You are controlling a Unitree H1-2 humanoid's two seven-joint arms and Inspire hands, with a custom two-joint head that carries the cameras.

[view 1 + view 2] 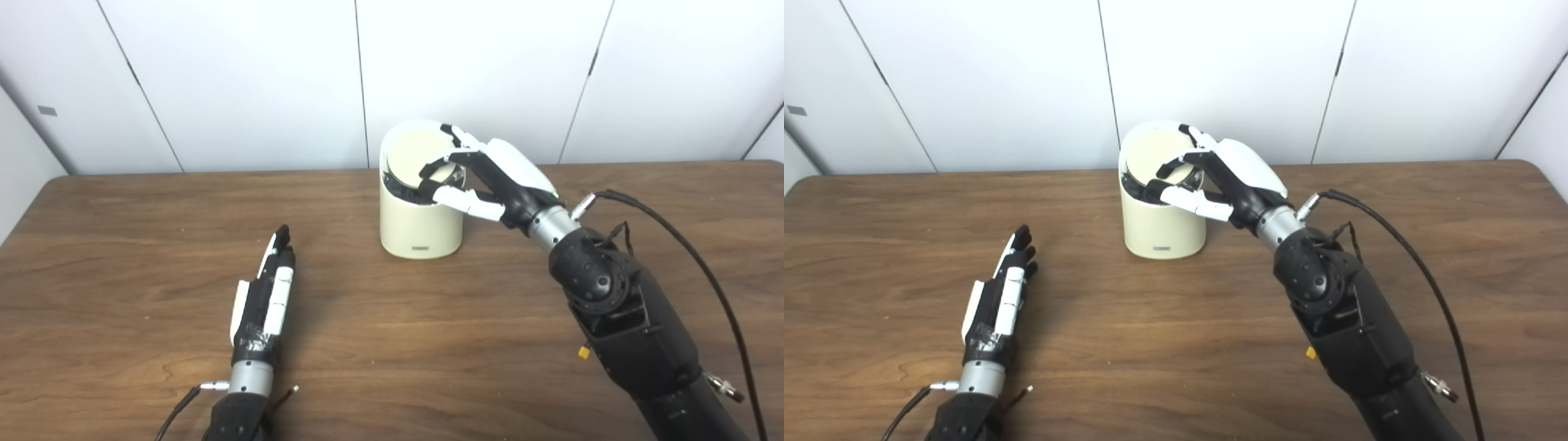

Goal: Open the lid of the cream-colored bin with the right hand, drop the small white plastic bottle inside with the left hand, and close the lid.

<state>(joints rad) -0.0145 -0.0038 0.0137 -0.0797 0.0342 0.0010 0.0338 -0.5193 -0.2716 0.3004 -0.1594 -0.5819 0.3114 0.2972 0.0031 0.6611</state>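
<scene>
Left eye view: right hand (490, 177) curled over tilted lid (416, 156) of cream bin (419, 229), fingers on lid edge; lid step in hand, direction unclear. Right eye view: left hand (995, 306) upright above table (1176, 343), fingers straight, empty, well short of bin; bottle nowhere visible, likely inside; next, seating lid level.

Both head cameras looked down and forward from above the near edge of the worktop (392, 343), at middling range. They shared nearly everything: the right hand (1225, 177), the left hand (263, 294), and the wall beyond them.
</scene>
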